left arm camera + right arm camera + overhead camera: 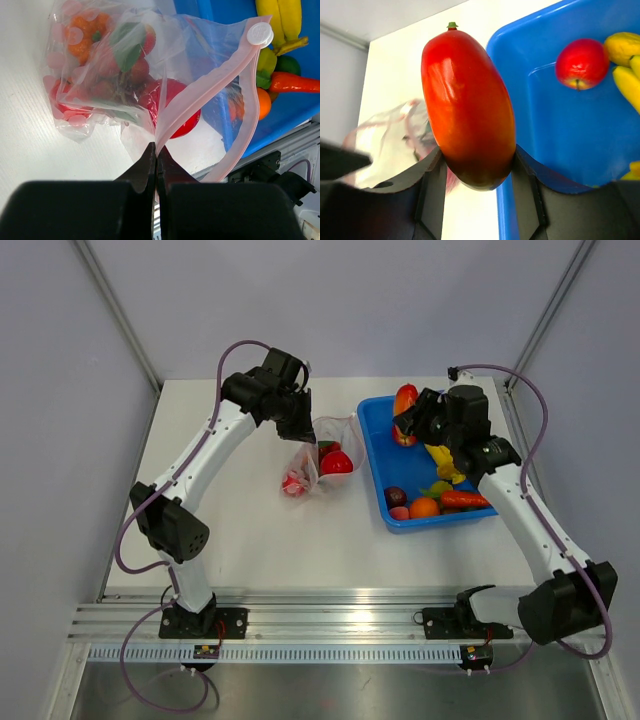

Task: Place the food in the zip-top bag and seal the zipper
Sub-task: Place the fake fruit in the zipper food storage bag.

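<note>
Lying on the table (230, 530) just left of the blue tray (378, 472), the zip-top bag (303, 476) is being lifted by its mouth edge. Its pink zipper (200, 100) is being pinched by the left gripper (156, 150), whose fingers are pressed together on the strip. Red, orange and green food (82, 35) is being held inside the bag, whose mouth seems to be gaping. Farther right, a red oval fruit (468, 100) is being clamped by the right gripper (477, 167) over the tray's far left part. A banana (280, 17), a carrot (295, 82) and an apple (580, 62) are lying in the tray.
</note>
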Robot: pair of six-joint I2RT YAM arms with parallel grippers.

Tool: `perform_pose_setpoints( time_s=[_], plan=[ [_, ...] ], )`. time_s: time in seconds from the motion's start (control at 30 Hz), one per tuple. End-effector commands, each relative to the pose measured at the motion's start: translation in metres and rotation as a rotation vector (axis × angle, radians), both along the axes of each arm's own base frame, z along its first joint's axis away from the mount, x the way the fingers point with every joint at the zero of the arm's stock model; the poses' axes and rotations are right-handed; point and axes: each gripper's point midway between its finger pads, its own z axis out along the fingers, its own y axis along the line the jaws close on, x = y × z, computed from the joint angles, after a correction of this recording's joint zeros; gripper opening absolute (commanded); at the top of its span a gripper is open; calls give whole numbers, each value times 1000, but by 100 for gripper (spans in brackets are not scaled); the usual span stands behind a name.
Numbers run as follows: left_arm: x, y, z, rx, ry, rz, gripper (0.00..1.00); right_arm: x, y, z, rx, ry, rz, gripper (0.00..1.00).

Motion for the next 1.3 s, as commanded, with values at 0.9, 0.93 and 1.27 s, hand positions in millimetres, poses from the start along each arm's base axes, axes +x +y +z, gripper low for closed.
perform_pose_setpoints(
  time_s=[0.9,0.93,1.27],
  plan=[
    [2,-1,46,-75,-109,-3,0,-52,121,18,-193,2,359,87],
    [2,-3,46,-81,-107,-7,0,-51,116,24,-199,-11,337,88],
    [5,-8,45,-100,-105,-22,0,-53,83,-2,-217,82,230,77]
  ],
)
